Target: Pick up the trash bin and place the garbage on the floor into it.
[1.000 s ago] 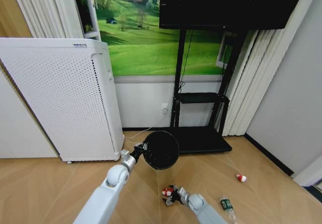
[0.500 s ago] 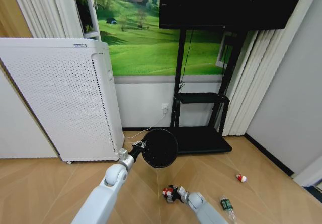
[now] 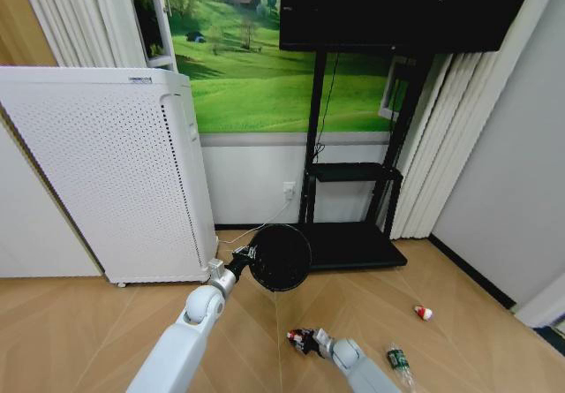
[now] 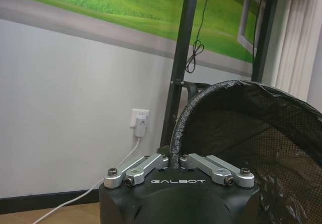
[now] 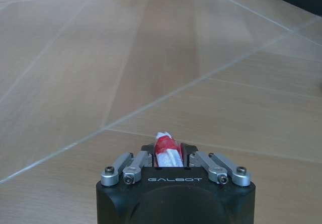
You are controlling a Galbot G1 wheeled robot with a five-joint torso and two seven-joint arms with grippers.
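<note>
My left gripper (image 3: 243,259) is shut on the rim of the black mesh trash bin (image 3: 281,258) and holds it off the floor, tipped with its mouth toward me. The left wrist view shows that gripper (image 4: 173,158) clamped on the bin (image 4: 241,133) rim. Low in the head view, my right gripper (image 3: 306,341) is shut on the red-and-white packet (image 3: 297,336), just above the wooden floor. In the right wrist view the packet (image 5: 166,151) sits pinched in the gripper (image 5: 166,157). A clear bottle with a green label (image 3: 399,360) and a tiny red-and-white piece (image 3: 424,312) lie on the floor to the right.
A tall white perforated appliance (image 3: 106,172) stands at the left against the wall. A black TV stand (image 3: 349,243) with a low base shelf stands behind the bin. A white cable (image 3: 252,231) runs from a wall socket (image 3: 289,187). Bare wooden floor lies between the arms.
The bin has shifted slightly up and to the left in the left gripper. The packet now looks smaller and squeezed between the right gripper's fingers.
</note>
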